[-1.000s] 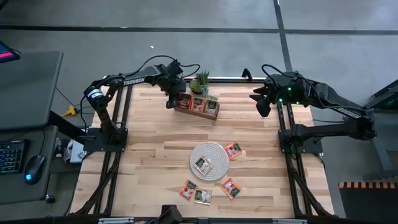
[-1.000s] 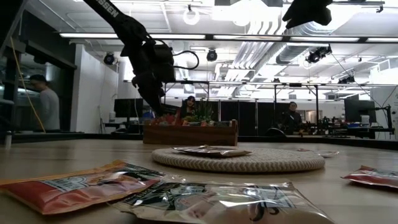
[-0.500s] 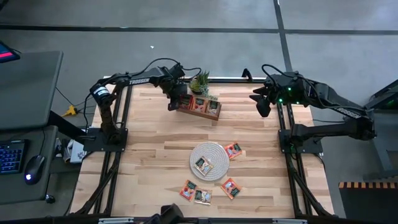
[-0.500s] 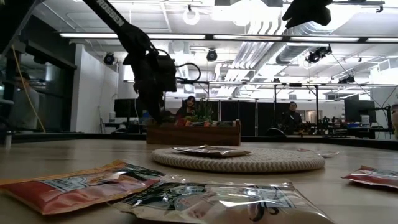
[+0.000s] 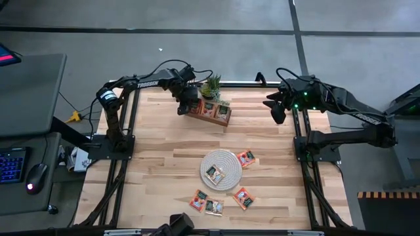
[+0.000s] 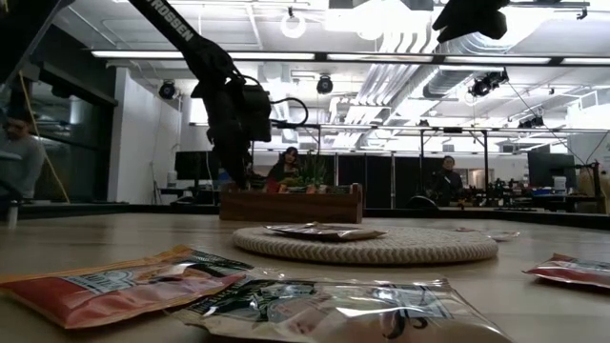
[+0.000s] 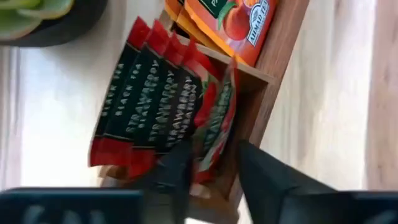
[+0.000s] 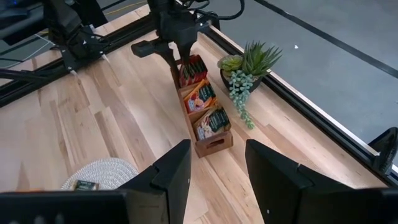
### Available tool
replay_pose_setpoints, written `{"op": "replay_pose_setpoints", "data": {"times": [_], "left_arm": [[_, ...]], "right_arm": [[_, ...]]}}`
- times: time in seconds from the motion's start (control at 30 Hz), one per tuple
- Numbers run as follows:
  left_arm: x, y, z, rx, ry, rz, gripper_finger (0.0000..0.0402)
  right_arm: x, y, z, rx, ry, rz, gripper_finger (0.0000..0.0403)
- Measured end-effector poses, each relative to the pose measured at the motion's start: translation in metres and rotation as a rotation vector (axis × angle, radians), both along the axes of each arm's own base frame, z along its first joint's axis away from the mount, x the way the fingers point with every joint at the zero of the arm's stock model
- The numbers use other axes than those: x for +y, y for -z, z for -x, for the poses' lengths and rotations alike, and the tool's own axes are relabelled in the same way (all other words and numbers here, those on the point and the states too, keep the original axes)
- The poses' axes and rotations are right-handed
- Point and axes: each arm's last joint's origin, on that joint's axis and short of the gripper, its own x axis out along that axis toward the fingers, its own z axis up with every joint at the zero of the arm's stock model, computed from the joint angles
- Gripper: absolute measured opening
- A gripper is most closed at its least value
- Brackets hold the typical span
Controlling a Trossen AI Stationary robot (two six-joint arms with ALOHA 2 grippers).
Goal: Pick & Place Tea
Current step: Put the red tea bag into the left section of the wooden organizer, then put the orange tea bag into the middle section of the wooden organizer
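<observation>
Table (image 5: 157,157): light wood, both arms at the far edge. Right arm parked at the far right corner, right gripper (image 8: 214,171) idle above the table, fingers spread, nothing between them.

Wooden tray (image 5: 209,110) sits at the far edge beside a small potted plant (image 5: 211,85). Left gripper (image 7: 208,168) is down at the tray's end compartment, fingers parted on either side of the outermost sachet in a packed row of red strawberry tea (image 7: 158,102); whether the pads actually touch it, cannot tell.

Woven mat (image 5: 220,169) mid-table carries one sachet (image 5: 214,174); another sachet (image 5: 246,158) lies just beside the mat, three more nearer the front edge.

Risks, judged:
- Tray is light and unfixed; a sideways push could slide or tip it, possibly into the plant.
- Sachets are packed tight, so closing could pinch two, or lifting could drag a neighbour out.
- Thin foil edge could slip from the fingers.
</observation>
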Motion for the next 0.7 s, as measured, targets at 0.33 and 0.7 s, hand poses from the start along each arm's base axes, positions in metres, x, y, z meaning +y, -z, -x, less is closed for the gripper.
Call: {"op": "replay_pose_setpoints", "data": {"times": [0.33, 0.7], "left_arm": [[0.002, -0.015, -0.001, 0.052, 0.005, -0.036, 0.0221], [0.006, -0.051, -0.002, 0.144, -0.059, -0.093, 0.0223]], "right_arm": [[0.0, 0.0, 0.0, 0.0, 0.0, 0.0, 0.0149], [0.0, 0.0, 0.0, 0.0, -0.003, -0.001, 0.0149]]}}
